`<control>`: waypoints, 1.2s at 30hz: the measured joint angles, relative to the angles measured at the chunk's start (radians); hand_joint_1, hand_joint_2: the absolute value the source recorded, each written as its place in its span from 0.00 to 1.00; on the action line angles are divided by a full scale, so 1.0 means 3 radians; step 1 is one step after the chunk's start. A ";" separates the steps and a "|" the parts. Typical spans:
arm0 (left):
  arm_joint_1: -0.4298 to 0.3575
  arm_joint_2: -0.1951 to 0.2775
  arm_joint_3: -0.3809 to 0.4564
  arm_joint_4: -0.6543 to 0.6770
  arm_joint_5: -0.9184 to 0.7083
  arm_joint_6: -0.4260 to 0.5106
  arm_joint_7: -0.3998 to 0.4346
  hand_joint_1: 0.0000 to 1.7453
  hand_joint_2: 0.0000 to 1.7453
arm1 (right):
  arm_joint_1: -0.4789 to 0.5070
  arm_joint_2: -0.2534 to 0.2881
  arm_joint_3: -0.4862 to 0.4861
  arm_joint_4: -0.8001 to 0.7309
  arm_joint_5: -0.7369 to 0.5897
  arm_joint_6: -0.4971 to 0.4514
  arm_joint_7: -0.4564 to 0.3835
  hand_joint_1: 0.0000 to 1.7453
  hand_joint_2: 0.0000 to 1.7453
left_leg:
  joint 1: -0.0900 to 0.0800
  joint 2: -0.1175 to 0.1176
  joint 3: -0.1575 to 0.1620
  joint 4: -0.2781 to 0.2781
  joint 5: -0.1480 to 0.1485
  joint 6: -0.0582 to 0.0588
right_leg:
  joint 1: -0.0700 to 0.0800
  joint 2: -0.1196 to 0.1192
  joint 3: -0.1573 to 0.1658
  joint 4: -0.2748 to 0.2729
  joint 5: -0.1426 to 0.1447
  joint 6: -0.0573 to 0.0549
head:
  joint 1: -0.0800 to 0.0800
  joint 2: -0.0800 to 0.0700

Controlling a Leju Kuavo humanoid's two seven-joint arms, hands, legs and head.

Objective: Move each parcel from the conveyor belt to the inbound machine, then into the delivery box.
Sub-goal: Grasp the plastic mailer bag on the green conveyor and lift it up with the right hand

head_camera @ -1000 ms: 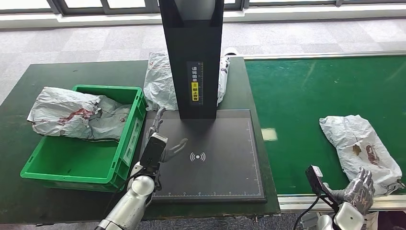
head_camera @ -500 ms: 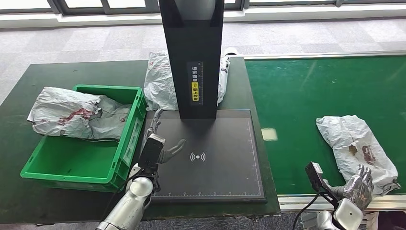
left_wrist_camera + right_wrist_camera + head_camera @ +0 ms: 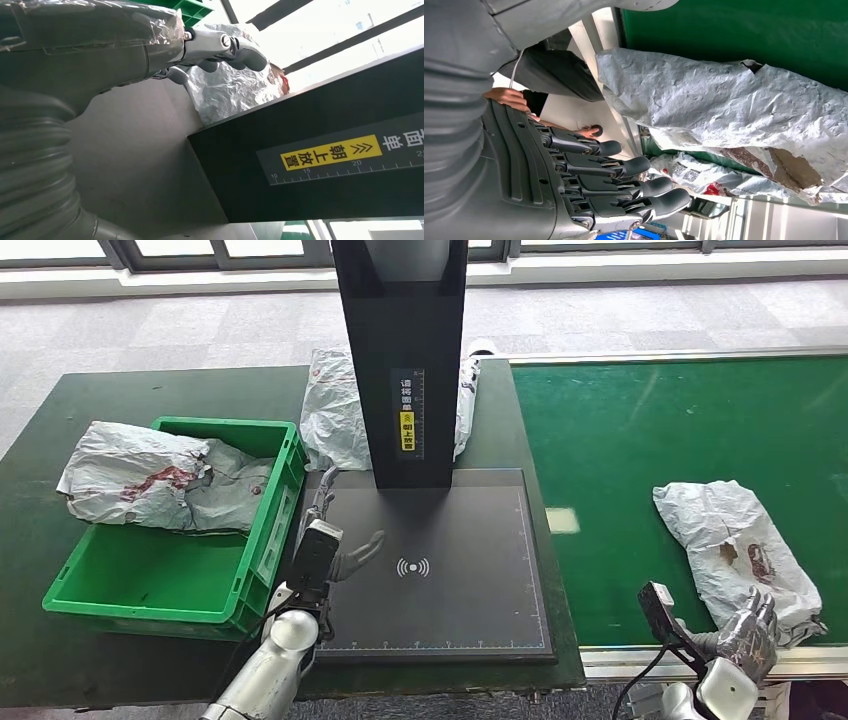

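Observation:
A crumpled grey parcel [image 3: 735, 547] with a torn brown patch lies on the green conveyor belt [image 3: 640, 440] at the right. My right hand [image 3: 750, 638] hovers at the belt's near edge, just short of the parcel's near end, fingers apart and holding nothing; the right wrist view shows its dark fingers [image 3: 624, 170] beside the parcel [image 3: 734, 110]. My left hand [image 3: 335, 530] rests open over the left edge of the black inbound machine plate [image 3: 450, 590]. A second parcel [image 3: 160, 478] lies across the green delivery box [image 3: 170, 595], and a third [image 3: 335, 410] sits behind the machine's black column [image 3: 402, 360].
The column rises from the back of the scanning plate, with a yellow label [image 3: 330, 152] on it. A person's hand [image 3: 506, 97] and dark sleeve show beyond the belt's near edge in the right wrist view. Dark green tabletop [image 3: 60, 410] surrounds the box.
The parcel on the belt has drifted left and slightly toward my right hand. My right hand has dropped a little. My left hand has barely shifted.

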 joint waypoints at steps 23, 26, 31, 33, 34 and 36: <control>0.0062 0.0015 0.0073 -0.0041 0.0010 0.0047 -0.0018 0.00 1.00 | -0.0081 -0.0045 0.0095 0.0133 -0.0025 -0.0006 0.0042 0.00 1.00 | 0.0000 -0.0001 -0.0001 0.0000 0.0000 0.0000 | 0.0000 -0.0001 0.0000 0.0000 0.0000 0.0000 | 0.0000 -0.0001; 0.0080 0.0017 0.0078 -0.0063 0.0010 0.0049 -0.0017 0.00 1.00 | -0.0113 -0.0052 0.0117 0.0165 -0.0029 0.0002 0.0047 0.00 1.00 | 0.0000 -0.0001 0.0000 0.0000 0.0000 0.0000 | 0.0000 -0.0001 0.0000 0.0000 0.0000 0.0000 | 0.0000 -0.0001; 0.0095 0.0027 0.0087 -0.0090 0.0010 0.0049 -0.0017 0.00 1.00 | -0.0144 -0.0066 0.0151 0.0218 -0.0031 0.0019 0.0063 0.00 1.00 | 0.0000 -0.0002 -0.0001 0.0000 0.0001 0.0000 | 0.0000 -0.0001 0.0000 0.0000 0.0000 0.0000 | 0.0000 0.0000; 0.0097 0.0030 0.0094 -0.0095 0.0013 0.0049 -0.0017 0.00 1.00 | -0.0150 -0.0070 0.0156 0.0234 -0.0032 0.0020 0.0063 0.00 1.00 | 0.0000 -0.0002 -0.0001 0.0000 0.0001 0.0000 | 0.0000 -0.0001 0.0000 0.0001 0.0000 0.0000 | 0.0000 0.0000; 0.0098 0.0031 0.0099 -0.0098 0.0015 0.0049 -0.0017 0.00 1.00 | -0.0154 -0.0072 0.0158 0.0241 -0.0033 0.0023 0.0063 0.00 1.00 | 0.0000 -0.0002 -0.0001 0.0000 0.0001 0.0000 | 0.0000 -0.0001 0.0000 0.0001 0.0000 0.0000 | 0.0000 0.0000; 0.0098 0.0031 0.0107 -0.0103 0.0020 0.0049 -0.0017 0.00 1.00 | -0.0165 -0.0078 0.0161 0.0257 -0.0038 0.0031 0.0064 0.00 1.00 | 0.0000 -0.0002 -0.0001 0.0000 0.0001 0.0000 | 0.0000 -0.0001 0.0000 0.0000 0.0000 0.0000 | 0.0000 0.0000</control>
